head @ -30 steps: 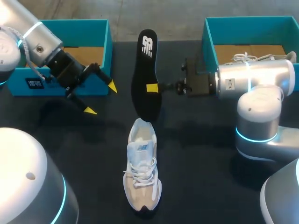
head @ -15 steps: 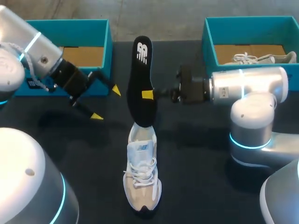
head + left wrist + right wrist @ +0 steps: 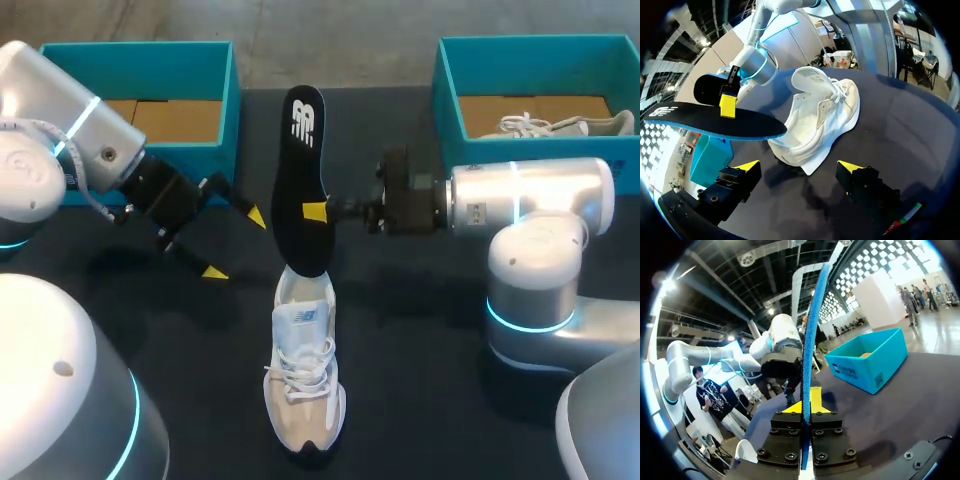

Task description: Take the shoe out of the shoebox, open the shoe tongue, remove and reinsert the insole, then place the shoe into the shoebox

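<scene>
A white shoe (image 3: 305, 370) lies on the dark table, laces up. The black insole (image 3: 303, 180) hangs above it, tilted, its lower end over the shoe's far end. My right gripper (image 3: 316, 211) is shut on the insole's middle. In the right wrist view the insole (image 3: 807, 340) stands edge-on between the yellow tips of the right gripper (image 3: 806, 407). My left gripper (image 3: 236, 244) is open to the left of the insole, holding nothing. The left wrist view shows the shoe (image 3: 822, 117) and insole (image 3: 715, 120) ahead of the open left gripper (image 3: 799, 166).
A teal shoebox (image 3: 215, 90) stands at the back left, behind my left arm. A second teal shoebox (image 3: 450, 80) at the back right holds another white shoe (image 3: 555, 125). My right arm's base (image 3: 545, 300) stands right of the shoe.
The right gripper has carried the insole slightly left and down towards the shoe. The left gripper, still open, has moved right and nearer to the shoe.
</scene>
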